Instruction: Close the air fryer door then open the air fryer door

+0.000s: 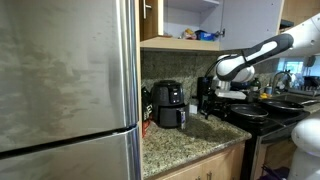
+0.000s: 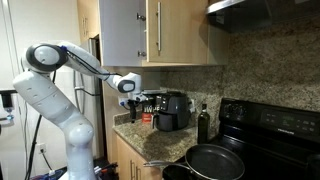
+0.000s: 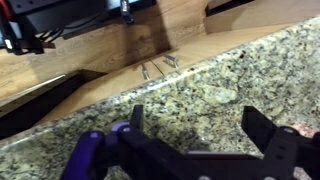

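1. Robotiq gripper (image 3: 200, 125), seen in the wrist view with its two black fingers (image 3: 135, 120) spread wide. Nothing is between them, only speckled stone beneath.
2. Below the gripper lies a granite countertop (image 3: 220, 70), mottled grey, tan and black. Past its front edge the wrist view shows wooden lower cabinet fronts (image 3: 90, 50) with small metal handles (image 3: 155, 68).
3. In both exterior views the gripper (image 2: 136, 101) hangs from a white arm out over the counter, near the air fryer (image 2: 172, 110) but not touching it.
4. The air fryer (image 1: 168, 104) is a small black rounded appliance standing on the counter just beyond the gripper (image 1: 212, 92), towards the wall.
5. The air fryer door (image 2: 171, 122) is the darker lower front. It is too small to tell whether it is fully shut.
6. Farther along the counter from the gripper, past the air fryer, stand a dark bottle (image 2: 204, 122) and then a black stove (image 2: 275, 125) with a round pan (image 2: 215, 160) on it.
7. On the opposite side of the air fryer from the stove, a tall stainless steel fridge (image 1: 65, 80) fills much of an exterior view.
8. Above the gripper are light wooden wall cabinets (image 2: 180, 30). Behind the stove the wall is a granite backsplash (image 2: 260, 70).
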{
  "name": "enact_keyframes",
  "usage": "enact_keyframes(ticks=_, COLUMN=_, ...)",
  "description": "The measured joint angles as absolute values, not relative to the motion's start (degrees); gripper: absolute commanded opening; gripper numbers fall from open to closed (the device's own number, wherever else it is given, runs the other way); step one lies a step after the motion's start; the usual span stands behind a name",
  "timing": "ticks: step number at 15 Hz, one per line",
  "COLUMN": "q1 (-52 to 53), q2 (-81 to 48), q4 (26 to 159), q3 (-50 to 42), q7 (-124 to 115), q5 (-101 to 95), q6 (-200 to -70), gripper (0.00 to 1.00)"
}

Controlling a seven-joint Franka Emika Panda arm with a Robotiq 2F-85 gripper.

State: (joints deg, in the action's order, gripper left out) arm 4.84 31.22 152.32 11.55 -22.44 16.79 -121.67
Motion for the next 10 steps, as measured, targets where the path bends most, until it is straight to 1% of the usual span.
enact_keyframes(ticks=2, q1=5.6, q2=27.36, q4=149.59, q3=11.55, q7=-23.17, q5=18.62, q6=-123.96, gripper=1.0)
enact_keyframes(ticks=5, q1=5.65, q2=26.56, q4=148.53, q3=11.64, q7=-23.46, q5=17.79, q6=-123.99, gripper=1.0)
enact_keyframes(ticks=7, q1=5.46, q2=26.1, q4=148.56, q3=12.95, q7=-24.67, q5=12.31, q6=-126.14, gripper=1.0)
enact_keyframes(ticks=10, q1=5.36, q2=22.47, q4=147.21, q3=16.67, q7=-27.67, q5=3.61, q6=-134.82, gripper=1.0)
